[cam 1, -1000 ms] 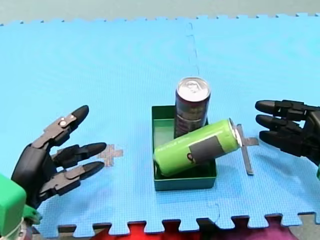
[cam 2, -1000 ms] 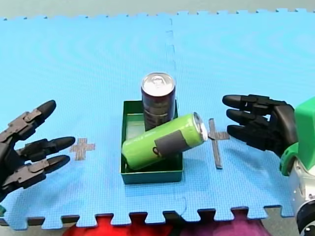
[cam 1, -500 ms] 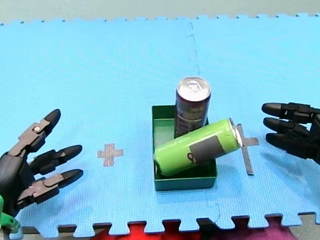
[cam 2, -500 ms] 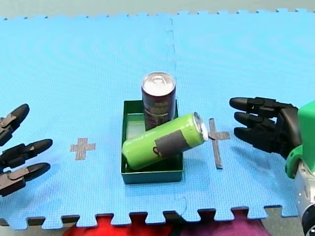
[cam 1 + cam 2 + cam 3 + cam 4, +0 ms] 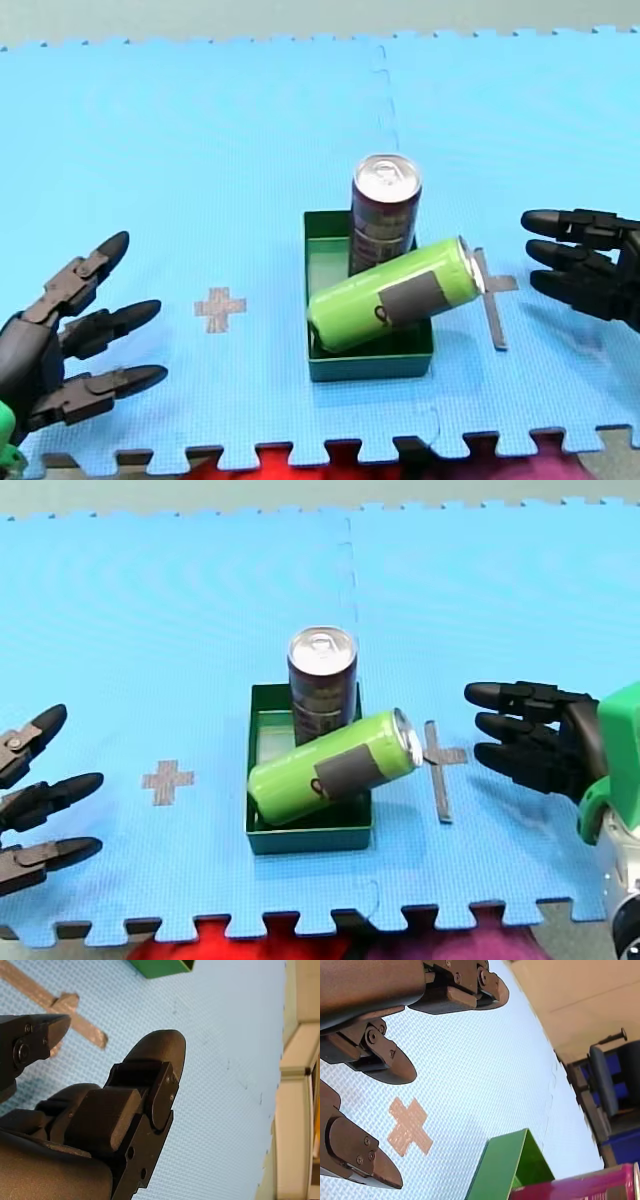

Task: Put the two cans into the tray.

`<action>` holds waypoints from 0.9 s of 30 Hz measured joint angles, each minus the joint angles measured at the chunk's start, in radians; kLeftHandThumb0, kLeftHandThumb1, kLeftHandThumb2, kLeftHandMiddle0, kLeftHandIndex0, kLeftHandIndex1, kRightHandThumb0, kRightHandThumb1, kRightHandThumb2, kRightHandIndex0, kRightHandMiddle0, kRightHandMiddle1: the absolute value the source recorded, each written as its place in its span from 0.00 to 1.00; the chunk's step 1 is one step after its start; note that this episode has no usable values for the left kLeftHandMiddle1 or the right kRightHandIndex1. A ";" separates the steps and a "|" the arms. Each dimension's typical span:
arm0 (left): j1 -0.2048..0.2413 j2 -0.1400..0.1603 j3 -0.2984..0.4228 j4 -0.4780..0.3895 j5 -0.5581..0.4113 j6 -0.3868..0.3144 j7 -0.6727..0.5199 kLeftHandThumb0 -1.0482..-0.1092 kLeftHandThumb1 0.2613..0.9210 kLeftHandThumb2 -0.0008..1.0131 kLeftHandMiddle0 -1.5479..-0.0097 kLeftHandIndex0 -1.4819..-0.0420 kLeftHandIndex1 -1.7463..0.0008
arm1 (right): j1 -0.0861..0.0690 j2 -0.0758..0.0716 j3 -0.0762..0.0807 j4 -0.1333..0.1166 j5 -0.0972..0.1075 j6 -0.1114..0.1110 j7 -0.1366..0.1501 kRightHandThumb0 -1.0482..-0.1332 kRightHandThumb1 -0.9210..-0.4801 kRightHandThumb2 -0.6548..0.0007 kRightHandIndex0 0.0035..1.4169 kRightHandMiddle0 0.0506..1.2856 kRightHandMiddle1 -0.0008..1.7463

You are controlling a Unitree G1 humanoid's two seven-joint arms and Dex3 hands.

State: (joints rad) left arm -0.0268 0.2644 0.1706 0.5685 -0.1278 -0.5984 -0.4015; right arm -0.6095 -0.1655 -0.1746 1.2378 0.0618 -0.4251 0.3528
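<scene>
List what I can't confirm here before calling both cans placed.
Foot of the dark can: head views, mostly hidden behind the green can; its footing in the tray is unclear.
Lower end of the green can: head views, hidden by the tray's front wall; floor contact unknown.
Left hand, near left of the mat, and right hand, right of the tray: wrists cut off by first head view's edges.

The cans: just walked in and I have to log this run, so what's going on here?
Nothing is being held. The dark can stands upright at the back of the tray; the green can lies tilted across the tray, top end over its right rim. The left hand is over the mat to the tray's left, the right hand to its right.
</scene>
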 measured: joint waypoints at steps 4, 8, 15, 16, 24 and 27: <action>0.020 0.001 -0.004 -0.028 0.002 0.008 0.003 0.08 0.58 0.00 0.62 0.90 1.00 | 0.003 0.004 0.000 -0.001 0.000 0.000 0.000 0.49 0.21 1.00 0.44 0.82 0.00; 0.030 -0.001 -0.014 -0.051 0.007 0.023 0.013 0.05 0.59 0.00 0.65 0.91 1.00 | 0.005 0.007 0.000 0.000 0.000 0.000 0.002 0.50 0.21 1.00 0.44 0.82 0.00; 0.033 -0.022 -0.031 -0.053 0.029 0.015 0.052 0.00 0.62 0.01 0.67 0.91 1.00 | 0.005 0.009 -0.001 0.002 0.000 0.003 0.007 0.51 0.21 1.00 0.44 0.82 0.00; 0.033 -0.023 -0.031 -0.053 0.030 0.013 0.056 0.00 0.62 0.01 0.67 0.91 1.00 | 0.005 0.009 -0.001 0.002 0.000 0.004 0.008 0.51 0.21 1.00 0.45 0.82 0.00; 0.028 -0.013 -0.036 -0.053 0.030 0.023 0.053 0.00 0.66 0.01 0.69 0.92 1.00 | 0.004 0.010 -0.004 0.003 0.002 0.004 0.022 0.51 0.21 1.00 0.45 0.82 0.00; 0.028 -0.011 -0.038 -0.062 0.029 0.038 0.050 0.00 0.67 0.01 0.70 0.93 1.00 | 0.003 0.012 -0.005 0.003 0.006 0.005 0.030 0.51 0.21 1.00 0.45 0.82 0.00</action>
State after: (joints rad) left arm 0.0009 0.2535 0.1329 0.5065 -0.0990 -0.5605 -0.3511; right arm -0.6065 -0.1538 -0.1800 1.2410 0.0677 -0.4200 0.3829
